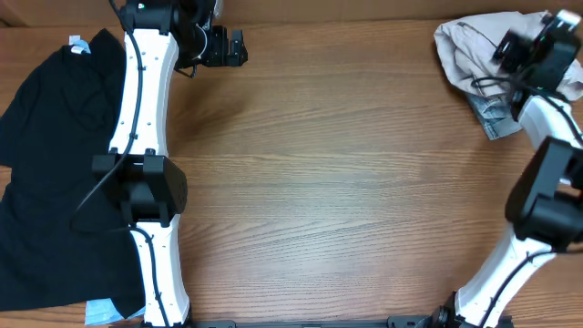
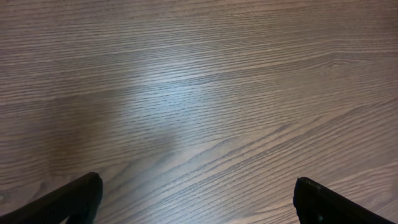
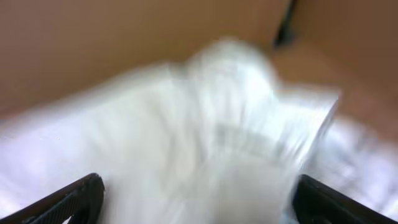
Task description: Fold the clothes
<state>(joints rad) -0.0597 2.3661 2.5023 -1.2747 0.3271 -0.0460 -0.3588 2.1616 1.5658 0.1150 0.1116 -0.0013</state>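
Note:
The cream-beige shorts (image 1: 466, 50) lie crumpled at the table's far right corner, and they fill the blurred right wrist view (image 3: 217, 143). My right gripper (image 1: 512, 50) hovers over them, jaws open (image 3: 198, 196), with cloth between and below the fingers. A bit of light-blue denim (image 1: 493, 117) pokes out just below the pile. The big black top (image 1: 55, 155) lies spread along the left edge. My left gripper (image 1: 239, 46) is open at the far left-centre over bare wood (image 2: 198, 199) and holds nothing.
The wooden table (image 1: 346, 182) spans the middle. The left arm (image 1: 146, 137) runs down the left side beside the black top. A small light-blue item (image 1: 105, 312) shows at the bottom left under the top's hem.

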